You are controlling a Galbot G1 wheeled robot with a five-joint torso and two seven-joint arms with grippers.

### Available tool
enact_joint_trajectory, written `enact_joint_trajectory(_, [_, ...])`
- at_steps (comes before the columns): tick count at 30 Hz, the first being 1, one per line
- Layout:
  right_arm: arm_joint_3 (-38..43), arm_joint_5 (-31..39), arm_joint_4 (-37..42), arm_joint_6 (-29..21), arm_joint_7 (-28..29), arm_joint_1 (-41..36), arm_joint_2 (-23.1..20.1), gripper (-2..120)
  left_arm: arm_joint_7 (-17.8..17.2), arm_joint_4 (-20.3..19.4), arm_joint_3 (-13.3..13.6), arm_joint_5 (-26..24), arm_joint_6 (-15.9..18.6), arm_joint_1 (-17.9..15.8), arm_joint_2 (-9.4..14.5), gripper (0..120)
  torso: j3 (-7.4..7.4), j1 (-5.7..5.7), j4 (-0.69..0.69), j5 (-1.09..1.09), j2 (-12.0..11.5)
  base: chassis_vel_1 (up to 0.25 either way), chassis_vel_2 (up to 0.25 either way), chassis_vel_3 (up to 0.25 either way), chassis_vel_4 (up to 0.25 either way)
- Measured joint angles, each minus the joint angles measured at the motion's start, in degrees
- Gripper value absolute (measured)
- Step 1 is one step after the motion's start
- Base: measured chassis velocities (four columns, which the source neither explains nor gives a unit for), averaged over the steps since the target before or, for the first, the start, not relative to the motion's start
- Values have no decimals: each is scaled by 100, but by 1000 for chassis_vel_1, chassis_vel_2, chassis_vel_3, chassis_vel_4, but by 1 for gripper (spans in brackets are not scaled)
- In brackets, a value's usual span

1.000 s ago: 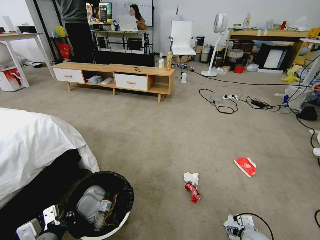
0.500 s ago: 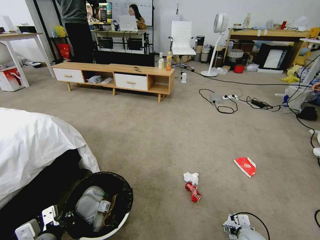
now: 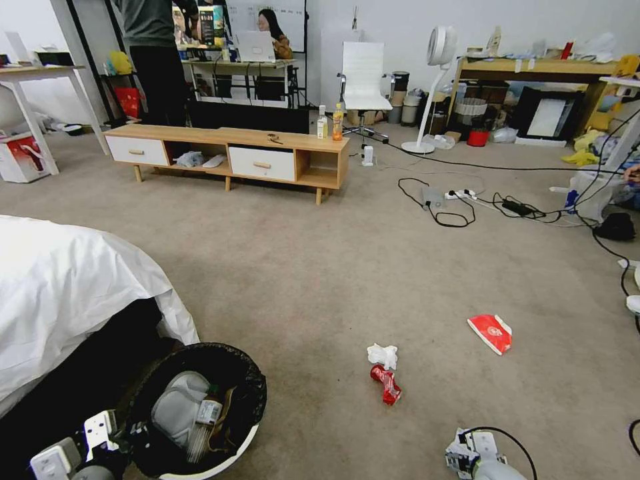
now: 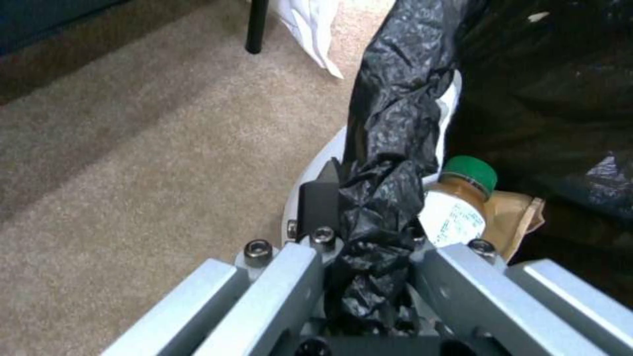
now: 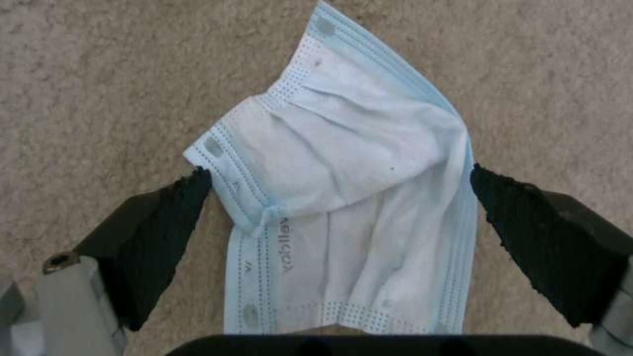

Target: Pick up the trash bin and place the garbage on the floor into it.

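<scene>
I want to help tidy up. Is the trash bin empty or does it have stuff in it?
Not empty. Inside the trash bin lie a green-capped bottle and a brown paper bag. The left gripper pinches its rim.

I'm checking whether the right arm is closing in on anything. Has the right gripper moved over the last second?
Yes, slightly. In the head view the right gripper has shifted a little to the left, no farther from the crushed red can, which lies where it was.
</scene>
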Motion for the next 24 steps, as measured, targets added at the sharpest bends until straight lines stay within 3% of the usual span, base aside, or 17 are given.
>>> enact_joint_trajectory(11, [-28, -84, -120, 85, -46, 45, 74, 98, -5, 7, -2, 0, -14, 1, 1, 1, 0, 0, -2, -4, 0, 0, 0, 0, 0])
enact_joint_trajectory(19, [-88, -192, -260, 188, -113, 114, 148, 85, -6, 43, 10, 13, -28, -14, -8, 1, -2, -1, -1, -6, 2, 0, 0, 0, 0])
enact_joint_trajectory(24, [-114, -231, -348, 202, -141, 166, 181, 85, -6, 51, 8, 13, -28, -21, -5, 1, -3, -1, -2, -5, 3, 0, 0, 0, 0])
